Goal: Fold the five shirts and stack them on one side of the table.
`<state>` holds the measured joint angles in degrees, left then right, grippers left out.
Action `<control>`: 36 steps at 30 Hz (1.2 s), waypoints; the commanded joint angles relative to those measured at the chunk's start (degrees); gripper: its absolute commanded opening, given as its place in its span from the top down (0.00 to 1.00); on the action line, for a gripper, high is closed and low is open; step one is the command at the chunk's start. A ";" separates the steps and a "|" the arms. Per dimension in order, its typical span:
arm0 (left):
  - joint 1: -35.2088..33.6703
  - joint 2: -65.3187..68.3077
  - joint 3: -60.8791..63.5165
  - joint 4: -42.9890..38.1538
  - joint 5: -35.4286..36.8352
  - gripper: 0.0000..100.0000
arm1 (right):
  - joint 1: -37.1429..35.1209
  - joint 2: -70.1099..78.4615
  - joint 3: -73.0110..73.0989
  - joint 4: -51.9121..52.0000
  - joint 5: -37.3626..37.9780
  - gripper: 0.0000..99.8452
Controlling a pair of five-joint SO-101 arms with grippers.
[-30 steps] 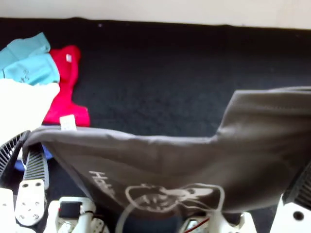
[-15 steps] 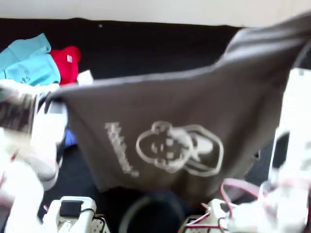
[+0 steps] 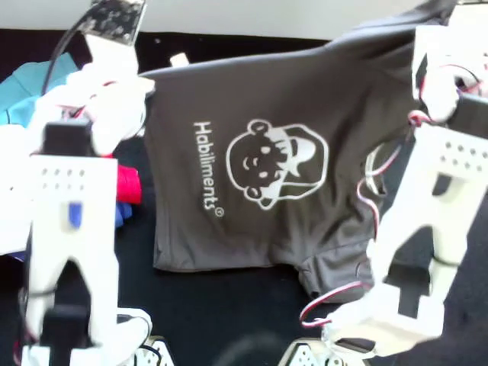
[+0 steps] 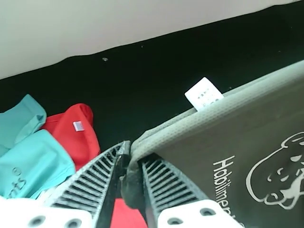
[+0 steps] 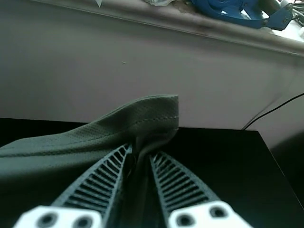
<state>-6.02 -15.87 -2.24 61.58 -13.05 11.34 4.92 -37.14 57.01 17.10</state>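
High up, left tool [image 4: 134, 154] and right tool [image 5: 140, 152] pinch the grey shirt [image 3: 229, 99].

Shirt [image 3: 259, 175] spread upright above the table [image 3: 229, 301] between the two arms, left gripper [image 4: 133, 154] clamped on one top corner, right gripper [image 5: 140, 152] on the other, pile [image 4: 42, 142] of other shirts on the table's left side, beyond the left arm.

Pale wall [image 5: 95, 71], blue object [image 5: 237, 12] on the ledge [image 5: 156, 18] above it, thin black cable [image 5: 273, 110] alongside
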 commanded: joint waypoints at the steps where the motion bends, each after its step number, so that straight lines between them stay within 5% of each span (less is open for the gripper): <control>1: -0.57 5.05 -1.27 -6.59 -0.26 0.99 | -0.13 4.26 -0.22 -8.31 -0.26 0.99; 29: -0.04 58.86 -33.01 -7.21 -0.26 0.99 | -7.87 37.93 0.13 -8.66 -0.44 0.99; 36: 0.13 56.13 -35.91 4.92 -0.26 0.99 | -7.34 33.98 -4.35 3.30 -0.53 0.99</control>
<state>-6.11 43.65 -34.77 60.62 -12.97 3.60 43.52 -37.85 55.16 17.10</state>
